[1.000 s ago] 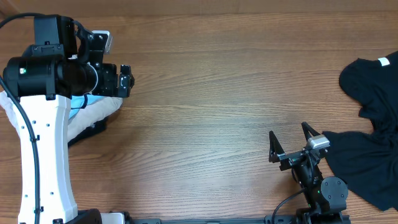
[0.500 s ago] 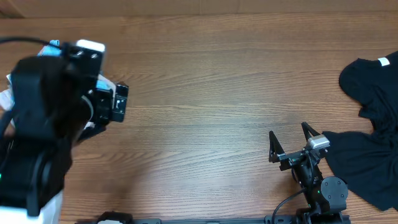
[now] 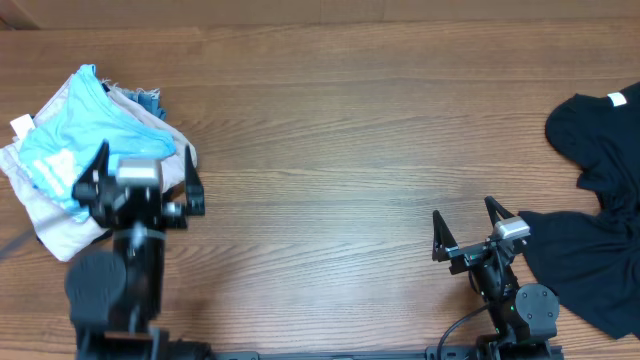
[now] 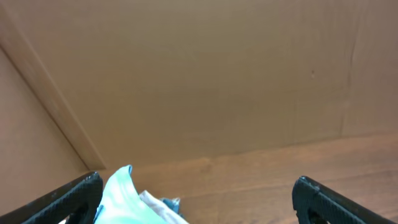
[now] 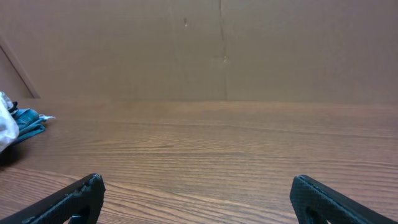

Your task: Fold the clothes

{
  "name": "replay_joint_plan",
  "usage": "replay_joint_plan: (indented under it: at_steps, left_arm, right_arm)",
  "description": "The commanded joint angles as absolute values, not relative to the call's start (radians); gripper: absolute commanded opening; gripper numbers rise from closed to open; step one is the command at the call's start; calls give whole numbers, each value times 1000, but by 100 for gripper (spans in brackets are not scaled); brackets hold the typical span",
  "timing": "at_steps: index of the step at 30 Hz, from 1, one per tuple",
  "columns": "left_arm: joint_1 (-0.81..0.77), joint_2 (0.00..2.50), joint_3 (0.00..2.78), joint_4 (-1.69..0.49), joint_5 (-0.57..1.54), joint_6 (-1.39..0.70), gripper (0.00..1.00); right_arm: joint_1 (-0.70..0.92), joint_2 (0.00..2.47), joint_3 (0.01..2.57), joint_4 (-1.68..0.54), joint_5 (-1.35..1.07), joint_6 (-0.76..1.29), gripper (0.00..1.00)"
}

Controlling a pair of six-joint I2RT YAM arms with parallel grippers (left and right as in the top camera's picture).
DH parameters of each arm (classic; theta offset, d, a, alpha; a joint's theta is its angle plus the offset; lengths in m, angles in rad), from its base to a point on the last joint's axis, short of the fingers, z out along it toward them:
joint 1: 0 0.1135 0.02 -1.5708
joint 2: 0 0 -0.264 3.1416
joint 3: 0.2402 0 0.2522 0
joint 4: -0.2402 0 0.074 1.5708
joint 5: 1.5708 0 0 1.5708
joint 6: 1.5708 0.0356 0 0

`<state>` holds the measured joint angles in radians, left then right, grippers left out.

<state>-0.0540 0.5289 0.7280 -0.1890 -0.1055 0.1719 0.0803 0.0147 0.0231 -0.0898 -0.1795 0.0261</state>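
Where the two arms stand apart, the wooden table [image 3: 330, 150] shows a broad bare stretch of brown grained board, running across the middle and back to the far edge. Far edge: met by a plain brown cardboard wall [image 5: 224, 50], with a vertical seam and a slanted fold visible from the wrists. Left end: light blue shirt [image 3: 60, 140], crumpled on top of a heap of pale cloth [image 3: 60, 225] near the left edge, with a scrap of darker blue fabric showing behind it. Left gripper [image 3: 146, 152]: high above the near side of that heap, jaws spread wide, nothing between them; its fingers [image 4: 68, 196] frame the blue shirt's peak in the wrist view. Right end: black shirt [image 3: 600, 200], rumpled, spilling past the right edge of the overhead view. White neck label [image 3: 618, 99]: at its far side, print too small to read. Right gripper [image 3: 463, 208]: near the front edge, just left of the black shirt, jaws spread wide and empty, facing open board.
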Motion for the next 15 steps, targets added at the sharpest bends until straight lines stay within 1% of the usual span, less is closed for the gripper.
replay_joint_plan:
  at_steps: [1,6,9,15]
  left_arm:
    - [-27,324,545,-119,-112,186,100]
    - [-18,80,334,-36,-115,186,100]
    - [-18,2,240,16,-115,182,100]
    - [-28,3,125,95,-118,183,100]
  right_arm:
    - [79,5,16,-82,-184,30,100]
    - [79,5,16,-82,-184,30,100]
    - [79,5,16,-82,-184,30,100]
    - [79,5,16,-82,-184,30,100]
